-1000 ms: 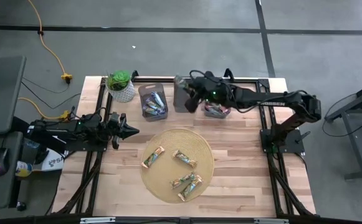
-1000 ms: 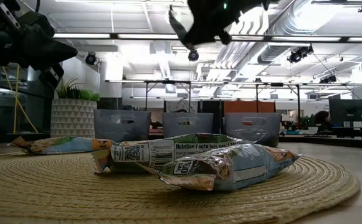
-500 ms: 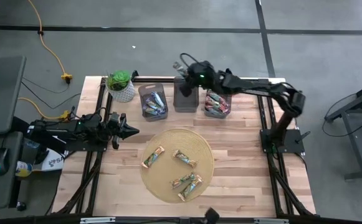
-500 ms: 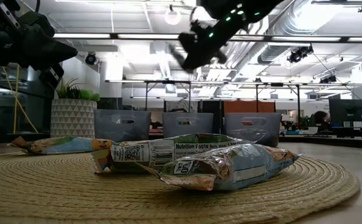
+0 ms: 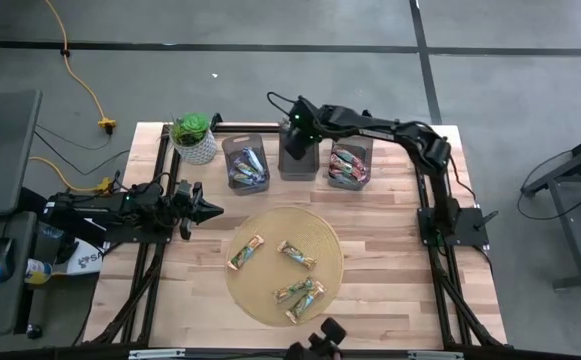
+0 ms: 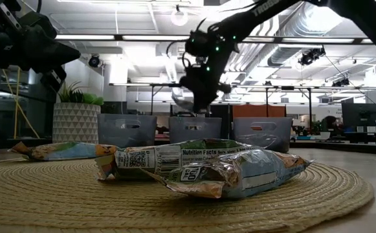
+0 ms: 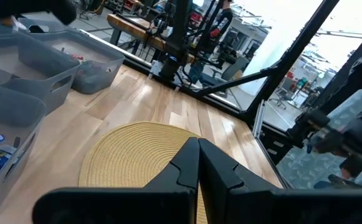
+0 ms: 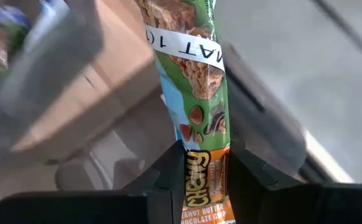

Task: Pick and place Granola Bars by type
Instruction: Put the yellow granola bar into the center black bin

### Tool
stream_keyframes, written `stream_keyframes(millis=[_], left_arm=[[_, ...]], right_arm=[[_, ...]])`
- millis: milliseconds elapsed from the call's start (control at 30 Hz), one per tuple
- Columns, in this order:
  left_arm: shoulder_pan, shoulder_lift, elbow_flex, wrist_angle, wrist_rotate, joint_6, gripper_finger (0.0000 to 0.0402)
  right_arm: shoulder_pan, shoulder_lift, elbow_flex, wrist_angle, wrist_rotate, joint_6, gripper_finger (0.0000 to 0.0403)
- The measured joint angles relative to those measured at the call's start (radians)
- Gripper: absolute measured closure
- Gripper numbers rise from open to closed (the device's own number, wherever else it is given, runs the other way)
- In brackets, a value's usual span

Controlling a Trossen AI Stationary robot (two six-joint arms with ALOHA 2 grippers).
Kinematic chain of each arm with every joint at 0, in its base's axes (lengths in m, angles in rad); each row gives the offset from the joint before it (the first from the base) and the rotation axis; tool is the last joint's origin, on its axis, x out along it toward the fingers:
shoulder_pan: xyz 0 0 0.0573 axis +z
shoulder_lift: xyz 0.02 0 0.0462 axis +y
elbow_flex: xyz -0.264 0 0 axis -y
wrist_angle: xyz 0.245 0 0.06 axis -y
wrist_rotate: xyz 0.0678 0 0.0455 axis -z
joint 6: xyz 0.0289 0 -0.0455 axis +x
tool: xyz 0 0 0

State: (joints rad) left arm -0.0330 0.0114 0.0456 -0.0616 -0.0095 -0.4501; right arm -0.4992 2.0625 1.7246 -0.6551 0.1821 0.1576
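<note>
My right gripper [image 5: 294, 130] hangs over the middle clear grey bin [image 5: 296, 160] at the table's far edge, shut on a green-wrapped granola bar [image 8: 192, 74]. In the low view that gripper [image 6: 199, 97] is just above the bin's rim. Several granola bars [image 5: 298, 294] lie flat on the round woven mat [image 5: 326, 232]; more sit in the left bin [image 5: 246, 165] and the right bin [image 5: 348, 166]. My left gripper [image 5: 210, 210] waits shut and level at the table's left, touching nothing. My right gripper pinches the green bar between its two fingers at the orange-printed end [image 8: 204, 163]. The fingers slant down from the table's right side and lie along the bar. The rest of the bar sticks out past the fingertips, lifted clear over the middle bin.
A potted plant in a white pot [image 5: 194, 138] stands at the far left corner beside the left bin. Bare wooden table [image 5: 390, 260] lies to the right of the mat and between mat and bins.
My right gripper has come down toward the middle bin and has tipped from near level to slanting downward, still shut on the green bar. The arm's elbow has swung toward the table's right far corner. The bars on the mat lie as before.
</note>
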Motion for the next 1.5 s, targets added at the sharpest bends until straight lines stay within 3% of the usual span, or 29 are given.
stream_keyframes(millis=[533,833,1233,1500], left_arm=[[0.0,0.0,0.0,0.0,0.0,0.0,0.0401],[0.0,0.0,0.0,0.0,0.001,0.0,0.0401],[0.0,0.0,0.0,0.0,0.001,0.0,0.0401],[0.0,0.0,0.0,0.0,0.001,0.0,0.0401]], right_arm=[[-0.006,0.073,0.0,-0.092,-0.136,0.147,0.0321],[-0.005,0.079,0.0,-0.117,-0.136,0.16,0.0318],[-0.005,0.078,0.0,-0.115,-0.145,0.157,0.027],[-0.005,0.063,0.013,-0.079,-0.19,0.087,0.0265]])
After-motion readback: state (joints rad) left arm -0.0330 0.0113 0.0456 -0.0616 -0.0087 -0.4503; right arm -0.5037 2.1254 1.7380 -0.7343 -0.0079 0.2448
